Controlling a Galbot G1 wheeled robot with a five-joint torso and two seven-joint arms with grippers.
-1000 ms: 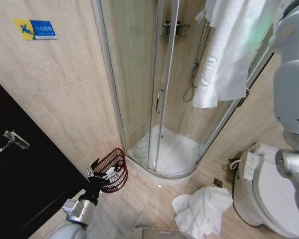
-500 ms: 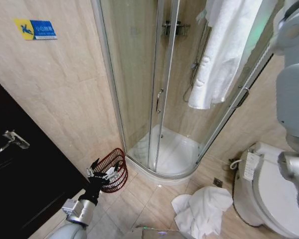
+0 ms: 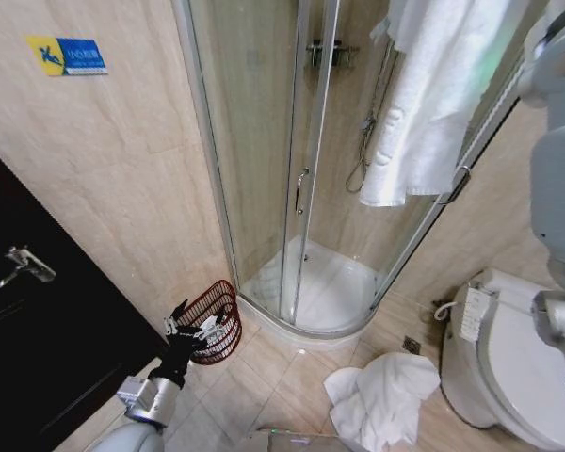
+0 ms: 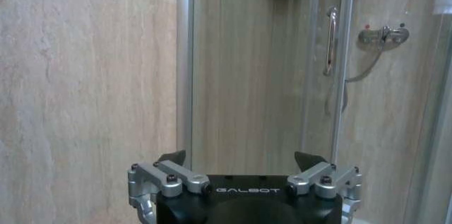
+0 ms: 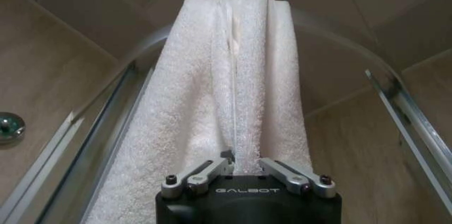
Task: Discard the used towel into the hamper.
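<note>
A white towel [image 3: 433, 104] hangs over the top rail of the shower enclosure at the upper right. In the right wrist view my right gripper [image 5: 244, 163] is shut on a fold of this towel [image 5: 233, 75], which rises from the fingers up to the rail. My right arm [image 3: 557, 160] reaches up along the right edge of the head view. The hamper [image 3: 214, 320], a dark red wire basket, stands on the floor by the wall, left of the shower. My left gripper [image 3: 190, 322] hangs just in front of it, open and with nothing in it [image 4: 240, 158].
A second white towel [image 3: 381, 400] lies heaped on the floor tiles between the shower base and the toilet [image 3: 518, 367]. A dark door [image 3: 38, 330] with a metal handle fills the left side. The glass shower door [image 3: 264, 160] is open.
The hanging towel swung left and bunched narrower half a second ago, then spread back to the right. My right arm shifted slightly. The left arm and hamper have not moved.
</note>
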